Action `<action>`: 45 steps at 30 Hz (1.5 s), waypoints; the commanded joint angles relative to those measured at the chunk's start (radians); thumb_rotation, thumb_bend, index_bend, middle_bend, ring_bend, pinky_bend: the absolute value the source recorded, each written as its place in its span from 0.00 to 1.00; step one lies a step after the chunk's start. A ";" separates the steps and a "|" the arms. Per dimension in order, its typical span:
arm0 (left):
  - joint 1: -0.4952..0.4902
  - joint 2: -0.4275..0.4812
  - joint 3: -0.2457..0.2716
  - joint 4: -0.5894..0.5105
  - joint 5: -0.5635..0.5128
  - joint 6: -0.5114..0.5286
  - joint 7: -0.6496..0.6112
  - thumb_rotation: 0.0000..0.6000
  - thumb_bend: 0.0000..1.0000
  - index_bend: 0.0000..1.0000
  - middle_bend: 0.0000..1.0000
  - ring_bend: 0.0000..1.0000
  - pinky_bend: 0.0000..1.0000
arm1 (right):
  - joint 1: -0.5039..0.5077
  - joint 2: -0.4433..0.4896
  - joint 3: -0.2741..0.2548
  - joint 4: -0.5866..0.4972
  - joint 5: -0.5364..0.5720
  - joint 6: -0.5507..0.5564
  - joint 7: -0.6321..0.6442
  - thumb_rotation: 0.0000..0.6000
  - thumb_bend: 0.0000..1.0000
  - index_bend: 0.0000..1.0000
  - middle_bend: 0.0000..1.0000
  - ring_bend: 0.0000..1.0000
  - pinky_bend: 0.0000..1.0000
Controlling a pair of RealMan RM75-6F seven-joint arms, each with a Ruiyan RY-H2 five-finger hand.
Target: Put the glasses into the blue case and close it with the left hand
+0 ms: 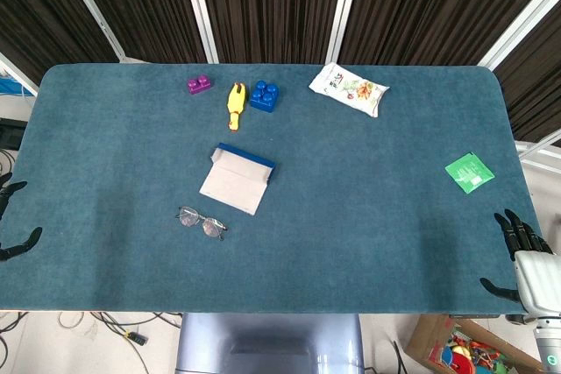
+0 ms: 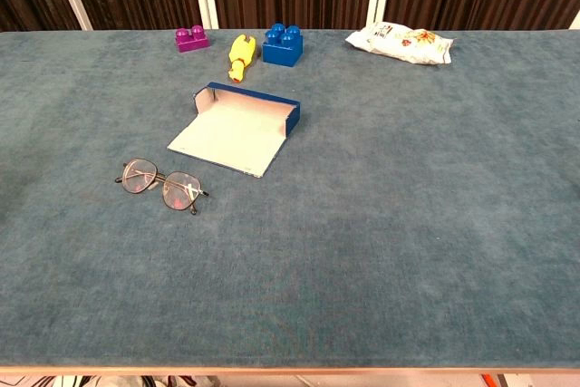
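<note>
My way to the glasses [image 1: 202, 222] from the tabletop's [image 1: 368, 243] near edge is open; toy blocks [image 1: 265, 95] crowd the far edge.

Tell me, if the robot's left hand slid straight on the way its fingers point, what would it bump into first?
Probably nothing soon. Only the left hand's dark fingertips show at the table's edge, pointing roughly across the bare cloth. The glasses lie farther in, close to that line, so they might be first, but depth and aim are unclear.

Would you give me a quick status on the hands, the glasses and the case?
Left hand and right hand open, at the table edges. Glasses on the table, untouched, beside the blue case, which lies open. Nothing between them.
</note>
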 commanded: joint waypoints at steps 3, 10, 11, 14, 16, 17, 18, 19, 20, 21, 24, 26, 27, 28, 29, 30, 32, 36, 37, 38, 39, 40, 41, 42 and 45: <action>0.008 -0.001 -0.004 -0.006 0.012 0.013 0.014 1.00 0.25 0.16 0.04 0.00 0.00 | 0.002 0.004 -0.001 0.002 0.003 -0.006 0.011 1.00 0.18 0.00 0.00 0.12 0.24; 0.011 -0.013 -0.004 -0.011 0.029 0.011 0.033 1.00 0.25 0.17 0.04 0.00 0.00 | 0.005 0.002 0.001 -0.002 0.015 -0.017 0.023 1.00 0.18 0.00 0.01 0.12 0.24; 0.010 -0.016 -0.006 -0.011 0.027 0.008 0.037 1.00 0.25 0.17 0.04 0.00 0.00 | 0.007 0.000 0.003 -0.003 0.021 -0.021 0.024 1.00 0.18 0.00 0.01 0.12 0.24; 0.007 -0.022 -0.010 -0.010 0.020 -0.003 0.053 1.00 0.25 0.17 0.04 0.00 0.00 | 0.009 -0.004 0.008 -0.010 0.045 -0.032 0.019 1.00 0.18 0.00 0.01 0.12 0.24; 0.006 -0.021 -0.011 -0.014 0.021 -0.014 0.055 1.00 0.25 0.17 0.04 0.00 0.00 | 0.008 -0.003 0.006 -0.019 0.055 -0.035 0.009 1.00 0.18 0.00 0.01 0.12 0.24; 0.006 -0.020 -0.011 -0.016 0.022 -0.016 0.055 1.00 0.25 0.17 0.04 0.00 0.00 | 0.007 -0.002 0.006 -0.021 0.054 -0.034 0.008 1.00 0.18 0.00 0.01 0.12 0.24; 0.007 -0.021 -0.012 -0.018 0.025 -0.017 0.057 1.00 0.26 0.17 0.04 0.00 0.00 | 0.006 -0.002 0.006 -0.021 0.052 -0.031 0.007 1.00 0.18 0.00 0.01 0.12 0.24; 0.007 -0.023 -0.011 -0.019 0.028 -0.019 0.061 1.00 0.26 0.18 0.04 0.00 0.00 | 0.005 -0.002 0.005 -0.022 0.052 -0.029 0.008 1.00 0.18 0.00 0.01 0.12 0.24; 0.006 -0.025 -0.011 -0.019 0.030 -0.020 0.065 1.00 0.25 0.18 0.04 0.00 0.00 | 0.004 -0.002 0.006 -0.022 0.054 -0.028 0.009 1.00 0.18 0.00 0.01 0.12 0.24; 0.006 -0.027 -0.012 -0.019 0.031 -0.020 0.067 1.00 0.25 0.18 0.04 0.00 0.00 | 0.004 -0.002 0.006 -0.022 0.055 -0.029 0.011 1.00 0.18 0.00 0.01 0.12 0.24; 0.002 -0.045 -0.021 -0.018 0.030 -0.022 0.076 1.00 0.25 0.21 0.04 0.00 0.00 | 0.005 -0.001 0.008 -0.022 0.066 -0.035 0.025 1.00 0.18 0.00 0.01 0.12 0.24; -0.006 -0.062 -0.026 -0.016 0.030 -0.029 0.102 1.00 0.25 0.22 0.04 0.00 0.00 | 0.006 0.001 0.009 -0.022 0.065 -0.037 0.032 1.00 0.18 0.00 0.01 0.12 0.24; -0.022 -0.068 -0.028 -0.016 0.042 -0.043 0.129 1.00 0.25 0.23 0.04 0.00 0.00 | 0.006 0.001 0.007 -0.022 0.061 -0.038 0.036 1.00 0.18 0.00 0.01 0.12 0.24; -0.048 -0.078 -0.035 -0.016 0.050 -0.069 0.147 1.00 0.25 0.24 0.05 0.00 0.00 | 0.006 0.002 0.004 -0.021 0.057 -0.040 0.038 1.00 0.18 0.00 0.01 0.12 0.24; -0.061 -0.084 -0.042 -0.015 0.042 -0.088 0.160 1.00 0.25 0.25 0.05 0.00 0.00 | 0.006 0.003 0.002 -0.021 0.055 -0.041 0.039 1.00 0.18 0.00 0.01 0.12 0.24; -0.074 -0.089 -0.046 -0.016 0.032 -0.111 0.175 1.00 0.24 0.25 0.05 0.00 0.00 | 0.006 0.003 0.001 -0.021 0.054 -0.042 0.040 1.00 0.18 0.00 0.01 0.12 0.24; -0.104 -0.091 -0.051 -0.024 0.015 -0.165 0.207 1.00 0.22 0.26 0.05 0.00 0.00 | 0.007 0.005 0.000 -0.023 0.052 -0.044 0.044 1.00 0.18 0.00 0.01 0.12 0.24; -0.172 -0.089 -0.069 -0.053 -0.012 -0.271 0.263 1.00 0.21 0.26 0.05 0.00 0.00 | 0.009 0.005 0.000 -0.022 0.048 -0.044 0.048 1.00 0.18 0.00 0.01 0.12 0.24; -0.194 -0.093 -0.080 -0.057 -0.018 -0.294 0.283 1.00 0.21 0.26 0.05 0.00 0.00 | 0.007 0.006 0.001 -0.022 0.050 -0.043 0.049 1.00 0.18 0.00 0.01 0.12 0.24; -0.219 -0.099 -0.094 -0.062 -0.023 -0.314 0.301 1.00 0.21 0.26 0.05 0.00 0.00 | 0.007 0.006 0.001 -0.023 0.053 -0.043 0.051 1.00 0.18 0.00 0.01 0.12 0.24; -0.241 -0.105 -0.107 -0.066 -0.031 -0.334 0.315 1.00 0.21 0.27 0.05 0.00 0.00 | 0.006 0.007 0.002 -0.025 0.057 -0.044 0.055 1.00 0.18 0.00 0.01 0.12 0.24; -0.263 -0.111 -0.118 -0.071 -0.040 -0.357 0.328 1.00 0.21 0.28 0.05 0.00 0.00 | 0.006 0.007 0.003 -0.027 0.060 -0.045 0.058 1.00 0.18 0.00 0.01 0.12 0.24; -0.291 -0.118 -0.132 -0.078 -0.058 -0.389 0.347 1.00 0.21 0.28 0.05 0.00 0.00 | 0.006 0.009 0.004 -0.028 0.063 -0.046 0.062 1.00 0.18 0.00 0.01 0.12 0.24; -0.310 -0.123 -0.138 -0.083 -0.069 -0.412 0.363 1.00 0.21 0.28 0.05 0.00 0.00 | 0.007 0.009 0.005 -0.028 0.063 -0.046 0.063 1.00 0.18 0.00 0.01 0.12 0.24; -0.367 -0.139 -0.150 -0.091 -0.106 -0.485 0.419 1.00 0.21 0.30 0.05 0.00 0.00 | 0.006 0.009 0.004 -0.027 0.067 -0.047 0.063 1.00 0.18 0.00 0.01 0.12 0.24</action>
